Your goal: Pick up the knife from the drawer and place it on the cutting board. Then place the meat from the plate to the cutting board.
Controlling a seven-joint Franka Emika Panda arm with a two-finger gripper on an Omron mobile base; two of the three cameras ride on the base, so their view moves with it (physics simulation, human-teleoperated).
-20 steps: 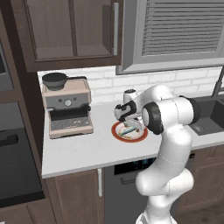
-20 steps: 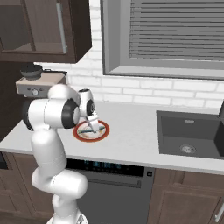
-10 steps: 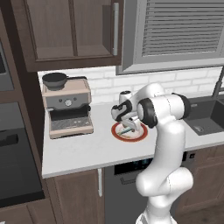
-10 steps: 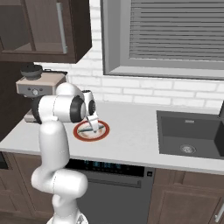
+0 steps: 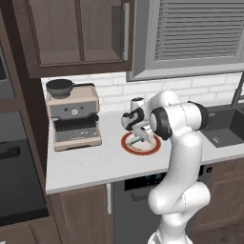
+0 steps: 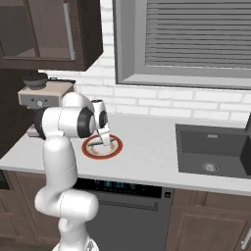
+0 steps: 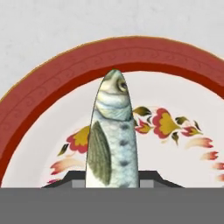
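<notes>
Gripping: the jaws are closed on the fish, the task's meat, low over the plate.
Worktop (image 5: pixel 90 167): pale grey slab; an espresso machine (image 5: pixel 75 119) stands at its left end against the tiled back wall, a dark sink (image 6: pixel 213 152) is set into its right end.
Plate (image 5: pixel 127 145): red-orange rim, pale flowered centre, lying flat nearer the machine than the sink, nearer the front edge than the back wall.
Gripper (image 5: pixel 139 136): pointing down at the plate's centre, fingertips either side of the fish.
Fish (image 7: pixel 113 131): silvery, slim, lying along the plate's middle, head away from the hand, body running between the fingertips.
Grip check: it looks centred across the fish's width, which should limit twisting.
Next move, as a judgement: lift straight up until clear of the rim before swinging sideways; a slim, smooth fish may slip, so go slowly.
</notes>
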